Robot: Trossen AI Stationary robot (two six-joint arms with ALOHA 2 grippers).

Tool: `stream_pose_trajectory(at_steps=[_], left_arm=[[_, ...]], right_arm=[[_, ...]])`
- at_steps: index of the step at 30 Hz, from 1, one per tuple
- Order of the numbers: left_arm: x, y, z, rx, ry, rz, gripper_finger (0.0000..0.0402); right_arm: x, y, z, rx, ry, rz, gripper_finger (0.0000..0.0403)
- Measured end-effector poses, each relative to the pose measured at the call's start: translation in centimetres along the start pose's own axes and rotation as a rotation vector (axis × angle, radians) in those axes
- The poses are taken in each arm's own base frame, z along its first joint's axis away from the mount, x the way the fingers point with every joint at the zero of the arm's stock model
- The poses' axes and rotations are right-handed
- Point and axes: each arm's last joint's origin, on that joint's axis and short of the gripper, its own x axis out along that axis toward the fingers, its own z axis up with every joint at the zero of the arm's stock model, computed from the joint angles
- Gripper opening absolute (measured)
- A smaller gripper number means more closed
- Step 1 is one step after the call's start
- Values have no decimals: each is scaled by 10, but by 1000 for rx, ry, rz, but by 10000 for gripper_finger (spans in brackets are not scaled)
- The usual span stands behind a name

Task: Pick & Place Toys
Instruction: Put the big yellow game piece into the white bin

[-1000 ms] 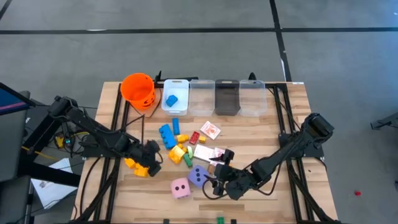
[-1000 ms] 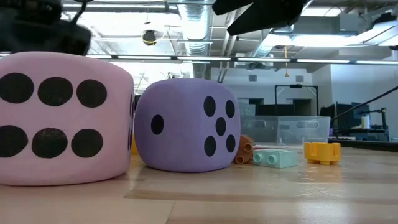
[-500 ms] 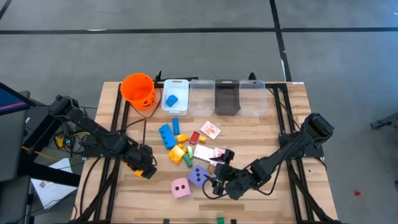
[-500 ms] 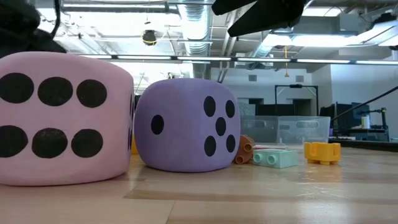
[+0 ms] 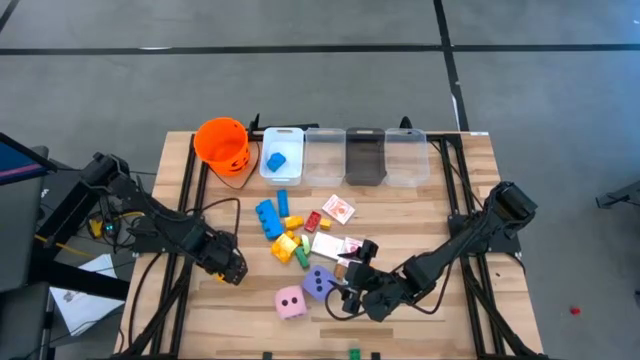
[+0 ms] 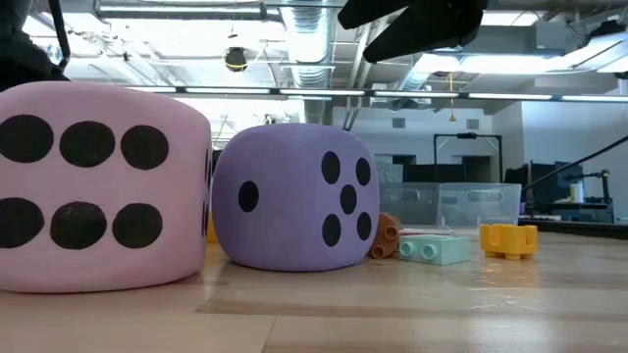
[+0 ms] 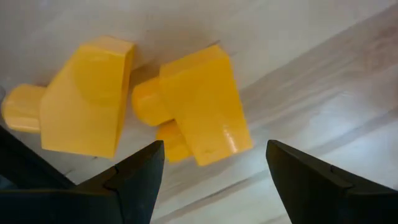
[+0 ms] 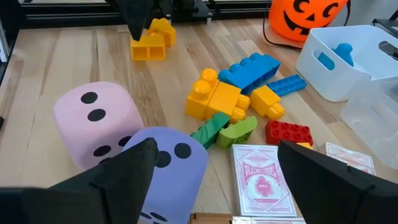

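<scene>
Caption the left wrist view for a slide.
Left pincer open just above two yellow blocks on the wooden table.

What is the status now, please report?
Left gripper open over two yellow blocks, nothing held. Right gripper open beside purple die. Nothing blocking.

Pink die [image 6: 98, 186] cut off (left edge) in low view

Bright, even ceiling light — glare on the table [image 7: 323, 143] in the left wrist view, near fingers [image 7: 134, 180] blurred.
</scene>
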Motion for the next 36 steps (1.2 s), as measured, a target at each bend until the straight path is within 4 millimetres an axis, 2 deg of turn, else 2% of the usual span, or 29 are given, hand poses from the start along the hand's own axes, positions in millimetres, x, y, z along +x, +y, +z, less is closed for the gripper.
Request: stream_pose_trajectory(at_steps=[9,13,27,31,36], left_arm=[[24,-4,2,-26,14,133,275],[28,-7,2,-70,7,147,275],[30,-8,6,-57,-126,128,275],[32,-7,8,-40,-160,116,259],[32,-17,6,9,-134,19,239]], right_arm=[[0,0,0,1,0,0,331],[0,0,0,5,-2,1,331],[0,0,0,28,-2,3,331],[-1,1,0,27,-2,5,331],[-1,1,0,28,-2,5,331]])
